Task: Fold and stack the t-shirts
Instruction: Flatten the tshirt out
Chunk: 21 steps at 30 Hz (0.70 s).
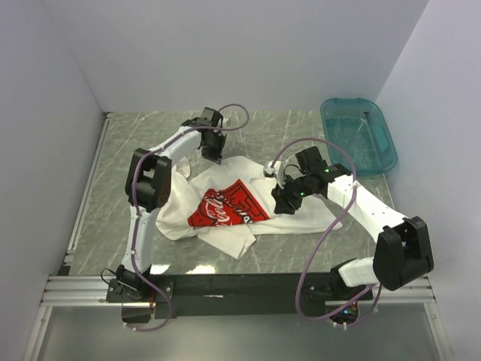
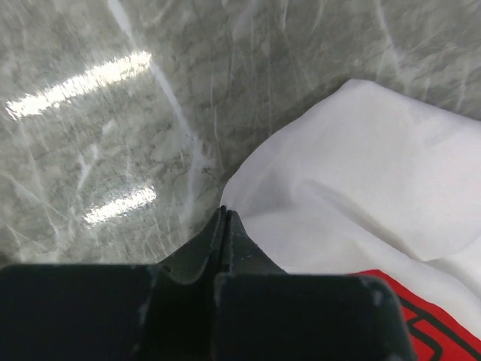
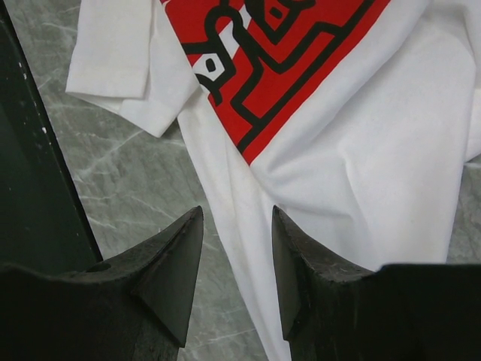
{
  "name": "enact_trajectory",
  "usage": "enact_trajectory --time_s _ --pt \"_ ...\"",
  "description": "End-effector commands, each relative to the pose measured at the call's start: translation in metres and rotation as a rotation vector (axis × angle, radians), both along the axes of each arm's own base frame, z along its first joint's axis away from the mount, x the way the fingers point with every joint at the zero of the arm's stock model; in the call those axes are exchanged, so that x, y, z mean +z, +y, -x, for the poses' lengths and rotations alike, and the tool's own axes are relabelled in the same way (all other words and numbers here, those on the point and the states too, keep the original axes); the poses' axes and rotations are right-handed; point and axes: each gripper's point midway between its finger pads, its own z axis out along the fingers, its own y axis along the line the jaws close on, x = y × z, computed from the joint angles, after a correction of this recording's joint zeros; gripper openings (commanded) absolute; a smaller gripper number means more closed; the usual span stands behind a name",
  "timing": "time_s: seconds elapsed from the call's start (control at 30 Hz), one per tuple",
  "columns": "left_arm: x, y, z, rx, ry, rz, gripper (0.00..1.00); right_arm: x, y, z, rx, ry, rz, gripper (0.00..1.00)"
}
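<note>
A white t-shirt (image 1: 233,203) with a red Coca-Cola print lies crumpled flat on the grey marbled table, one sleeve toward the near edge. My left gripper (image 1: 213,154) is at the shirt's far edge. In the left wrist view its tips (image 2: 224,212) are shut on the rim of the white cloth (image 2: 361,165), and a crease runs out from them. My right gripper (image 1: 279,198) hovers open over the shirt's right part. In the right wrist view the shirt's (image 3: 338,150) edge runs between the spread fingers (image 3: 237,218), with nothing gripped.
A teal plastic basin (image 1: 359,135) stands at the far right of the table. White walls close in the left, back and right sides. A black rail (image 1: 225,289) carrying the arm bases runs along the near edge and shows at the left of the right wrist view (image 3: 37,188).
</note>
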Motion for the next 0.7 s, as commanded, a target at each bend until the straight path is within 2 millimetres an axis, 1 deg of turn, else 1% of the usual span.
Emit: enact_trajectory --time_s 0.0,0.07,0.1,0.13,0.17,0.2,0.3,0.33,0.37,0.4,0.43,0.47,0.5,0.53,0.57,0.6,0.63,0.67 --pt "0.061 -0.017 -0.028 -0.023 -0.144 0.076 0.0 0.011 0.004 -0.001 0.006 -0.007 -0.028 0.49" --pt "0.081 -0.016 -0.039 -0.019 -0.207 0.069 0.0 0.011 0.004 -0.001 0.006 -0.006 -0.028 0.49" --pt "0.1 -0.019 -0.053 -0.011 -0.281 0.089 0.0 0.011 0.004 -0.001 0.004 -0.006 -0.03 0.49" --pt "0.113 -0.018 -0.062 0.009 -0.334 0.09 0.0 0.012 0.004 -0.001 0.006 -0.008 -0.031 0.49" --pt "0.131 -0.019 -0.07 0.019 -0.391 0.108 0.0 0.012 0.005 -0.001 0.005 -0.007 -0.032 0.49" --pt "0.155 -0.025 -0.086 0.029 -0.492 0.149 0.0 0.012 0.005 -0.001 0.004 -0.01 -0.031 0.49" --pt "0.204 -0.031 -0.114 0.086 -0.669 0.224 0.0 0.013 0.004 -0.003 -0.002 -0.019 -0.029 0.48" --pt "0.23 -0.033 -0.127 0.127 -0.759 0.277 0.0 0.012 0.004 -0.004 -0.006 -0.023 -0.026 0.48" --pt "0.247 -0.03 -0.139 0.174 -0.817 0.296 0.0 0.012 0.003 -0.003 -0.009 -0.022 -0.022 0.48" --pt "0.261 -0.028 -0.146 0.207 -0.855 0.328 0.0 0.013 0.003 -0.004 -0.011 -0.028 -0.023 0.48" --pt "0.273 -0.031 -0.157 0.253 -0.895 0.398 0.05 0.012 0.002 -0.005 -0.016 -0.034 -0.019 0.48" --pt "0.28 -0.029 -0.163 0.275 -0.915 0.426 0.09 0.012 0.002 -0.005 -0.021 -0.04 -0.019 0.48" --pt "0.303 -0.026 -0.168 0.31 -0.963 0.461 0.13 0.012 0.001 -0.007 -0.026 -0.046 -0.014 0.48" --pt "0.306 -0.027 -0.172 0.342 -0.965 0.49 0.35 0.011 0.0 -0.008 -0.032 -0.053 -0.011 0.48" --pt "0.291 -0.026 -0.18 0.361 -0.943 0.484 0.47 0.011 0.0 -0.008 -0.032 -0.065 -0.006 0.48" --pt "0.31 -0.022 -0.182 0.376 -0.972 0.503 0.55 0.013 0.001 -0.008 -0.026 -0.079 -0.005 0.48" --pt "0.308 -0.02 -0.184 0.387 -0.965 0.498 0.69 0.01 0.002 -0.006 -0.016 -0.082 -0.004 0.48" --pt "0.312 -0.015 -0.181 0.393 -0.96 0.484 0.72 0.01 0.003 -0.005 0.001 -0.102 0.002 0.48"
